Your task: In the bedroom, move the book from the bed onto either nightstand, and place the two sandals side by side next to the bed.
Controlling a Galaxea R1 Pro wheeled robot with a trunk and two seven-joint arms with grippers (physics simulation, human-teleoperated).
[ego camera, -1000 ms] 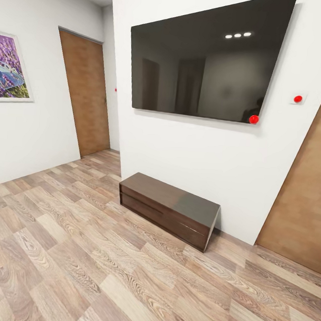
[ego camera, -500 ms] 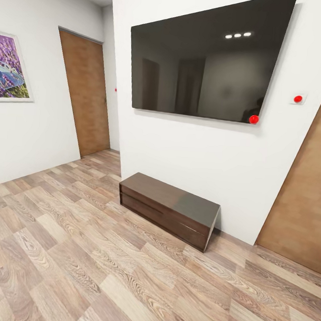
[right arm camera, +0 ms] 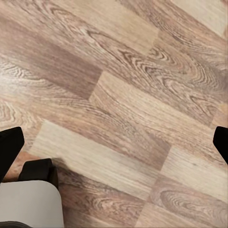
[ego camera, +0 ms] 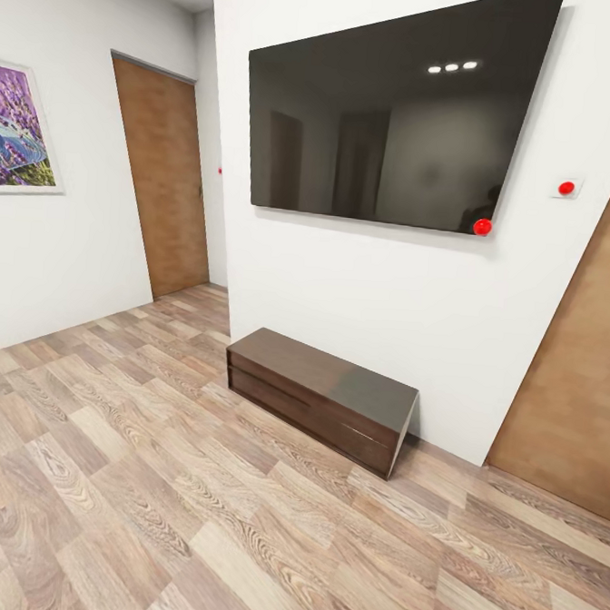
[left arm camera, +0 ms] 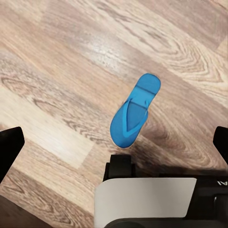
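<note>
Wood-plank flooring (ego camera: 147, 476) in mixed brown and pale boards runs across the whole room, with white walls rising from it. Going from left to right in the head view: a framed picture (ego camera: 17, 128) in purple tones hangs on the left wall; next comes a plain brown door (ego camera: 164, 177) set back in a short passage; then a large dark wall-mounted television (ego camera: 391, 111) whose screen mirrors three ceiling lights; below it a long low dark brown bench (ego camera: 321, 395) stands against the wall; further right a small white wall plate with a red button (ego camera: 566, 188) sits beside the edge of a second brown door (ego camera: 581, 388). In the left wrist view one bright blue sandal (left arm camera: 134, 111) lies flat on the floorboards, strap side up, just beyond a white and dark part of the robot's body (left arm camera: 147, 199). The left gripper (left arm camera: 114, 142) is spread wide, its dark fingertips (left arm camera: 9, 147) at the two edges of that view with nothing between them. The right gripper (right arm camera: 114, 145) is likewise spread wide over bare planks, its fingertips (right arm camera: 9, 147) apart and holding nothing.
</note>
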